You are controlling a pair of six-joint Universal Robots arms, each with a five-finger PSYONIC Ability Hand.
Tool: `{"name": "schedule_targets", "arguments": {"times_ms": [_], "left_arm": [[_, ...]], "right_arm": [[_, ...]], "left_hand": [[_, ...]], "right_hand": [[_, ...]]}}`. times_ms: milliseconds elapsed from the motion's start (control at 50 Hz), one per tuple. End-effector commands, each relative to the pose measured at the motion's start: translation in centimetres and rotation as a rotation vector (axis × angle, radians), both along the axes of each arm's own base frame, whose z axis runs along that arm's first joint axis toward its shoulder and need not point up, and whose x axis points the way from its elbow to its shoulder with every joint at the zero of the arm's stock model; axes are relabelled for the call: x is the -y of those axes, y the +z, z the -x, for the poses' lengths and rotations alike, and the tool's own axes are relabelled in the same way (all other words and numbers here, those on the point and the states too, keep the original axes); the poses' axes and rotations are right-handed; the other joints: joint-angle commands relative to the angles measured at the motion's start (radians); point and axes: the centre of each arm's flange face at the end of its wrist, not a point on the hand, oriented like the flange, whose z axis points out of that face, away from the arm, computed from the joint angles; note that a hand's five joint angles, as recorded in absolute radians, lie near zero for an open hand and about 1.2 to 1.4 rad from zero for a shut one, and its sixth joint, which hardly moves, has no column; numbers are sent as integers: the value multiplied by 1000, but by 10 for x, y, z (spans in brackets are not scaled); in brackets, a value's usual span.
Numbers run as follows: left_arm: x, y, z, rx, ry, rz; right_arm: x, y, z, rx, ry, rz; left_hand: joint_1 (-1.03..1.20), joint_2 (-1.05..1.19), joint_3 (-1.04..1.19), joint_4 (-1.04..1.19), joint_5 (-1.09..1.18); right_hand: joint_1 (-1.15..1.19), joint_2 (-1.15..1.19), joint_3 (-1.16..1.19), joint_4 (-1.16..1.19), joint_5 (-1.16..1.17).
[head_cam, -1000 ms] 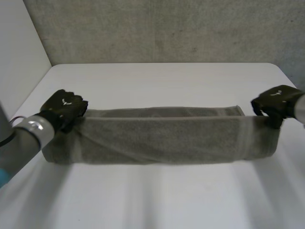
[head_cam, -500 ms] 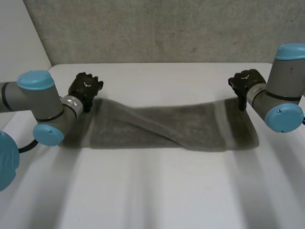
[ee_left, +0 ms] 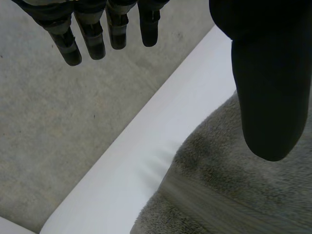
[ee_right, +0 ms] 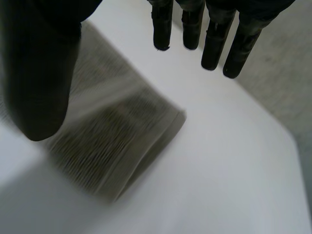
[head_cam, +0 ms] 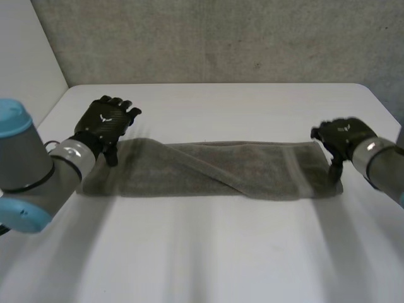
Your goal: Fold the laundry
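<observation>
Head view: towel [head_cam: 214, 169], long folded band, newly dropped flat on counter [head_cam: 221, 252], left hand [head_cam: 104, 123] and right hand [head_cam: 341, 136] at its ends; left wrist view: fingers [ee_left: 92, 44] straight, apart, towel beneath thumb; right wrist view: fingers [ee_right: 214, 44] likewise, clamping nothing; lengthwise fold apparently done.

No text, number or brand name legible on anything in view. Only marking noted: a small white emblem on the back of my left hand [head_cam: 104, 122], behind the fingers. A fainter mark sits on my right hand [head_cam: 344, 134]. No letters can be made out in either.
</observation>
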Motion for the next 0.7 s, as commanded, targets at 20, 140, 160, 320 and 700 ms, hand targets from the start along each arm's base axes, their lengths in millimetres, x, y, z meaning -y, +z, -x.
{"name": "schedule_targets", "arguments": {"times_ms": [20,140,160,320,700], "left_arm": [[-18,-14,-5,-24,-11,3],[-19,-17,-6,-57,-4,0],[-19,-17,-6,-57,-4,0],[-20,-17,-4,-60,-9,1],[-24,-18,-5,-60,-8,-7]], "right_arm": [[-11,-34,19,-6,0,-98],[1,-54,29,-23,-15,-51],[1,-54,29,-23,-15,-51],[8,-70,29,-39,-8,-63],[56,-19,114,-83,-277,113]], "left_hand": [[6,9,9,9,-26],[6,9,9,9,-26],[6,9,9,9,-26],[6,9,9,9,-26],[6,9,9,9,-26]], "right_hand": [[122,126,128,123,123],[240,244,246,240,240],[240,244,246,240,240],[375,379,381,375,375],[1122,1127,1128,1123,1123]]}}
